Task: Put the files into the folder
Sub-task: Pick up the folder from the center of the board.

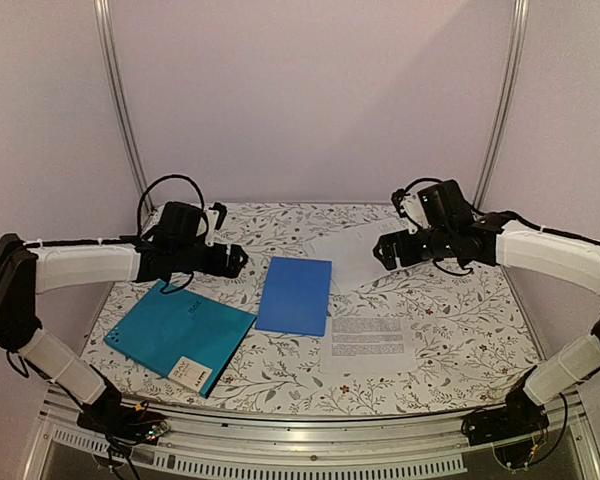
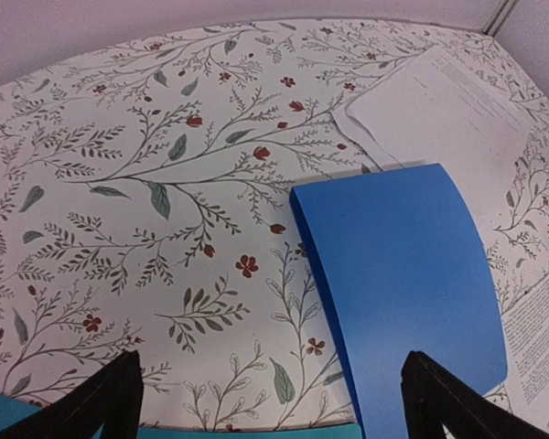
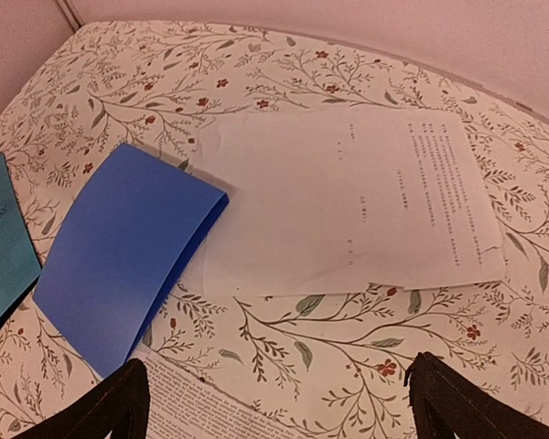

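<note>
The teal folder lies closed at the front left of the table, its white label at the near corner; its edge also shows in the right wrist view. One printed sheet lies at the front centre right. A second sheet lies at the back, partly under the plain blue folder; it shows large in the right wrist view. My left gripper hovers open and empty above the table, left of the blue folder. My right gripper hovers open and empty over the back sheet.
A smaller plain blue folder lies in the middle between the two arms, also in the left wrist view and the right wrist view. The floral tablecloth covers the table. Metal frame posts stand at the back corners.
</note>
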{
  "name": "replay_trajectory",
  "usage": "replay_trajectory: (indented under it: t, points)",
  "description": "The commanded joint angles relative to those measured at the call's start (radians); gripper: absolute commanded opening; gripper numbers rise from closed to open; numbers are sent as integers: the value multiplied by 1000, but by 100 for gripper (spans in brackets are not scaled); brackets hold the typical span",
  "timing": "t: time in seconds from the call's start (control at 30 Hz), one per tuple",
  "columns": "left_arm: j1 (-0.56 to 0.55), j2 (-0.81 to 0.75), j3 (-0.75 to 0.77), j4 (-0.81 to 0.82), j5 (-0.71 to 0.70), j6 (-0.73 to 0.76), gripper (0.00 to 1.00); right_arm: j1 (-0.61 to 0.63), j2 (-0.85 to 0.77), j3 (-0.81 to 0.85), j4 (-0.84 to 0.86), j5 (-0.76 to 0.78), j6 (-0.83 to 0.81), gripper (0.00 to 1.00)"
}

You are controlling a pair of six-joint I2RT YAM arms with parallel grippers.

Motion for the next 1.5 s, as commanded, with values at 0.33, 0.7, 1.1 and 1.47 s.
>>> replay_trajectory:
  t: [0.33, 0.7, 1.1, 1.47]
  points:
    - [-13, 385, 252, -94, 259, -153, 92, 124, 435, 169, 158, -279, 258, 95]
    - [-11, 477, 290, -78, 356, -214, 80, 124, 605, 243, 263, -349, 409, 84]
    - [-23, 471, 213, 83, 527, -281, 58, 100, 703, 263, 359, -467, 492, 69]
    - [-74, 407, 146, 148, 640, -207, 46, 6, 604, 121, 483, -638, 565, 41]
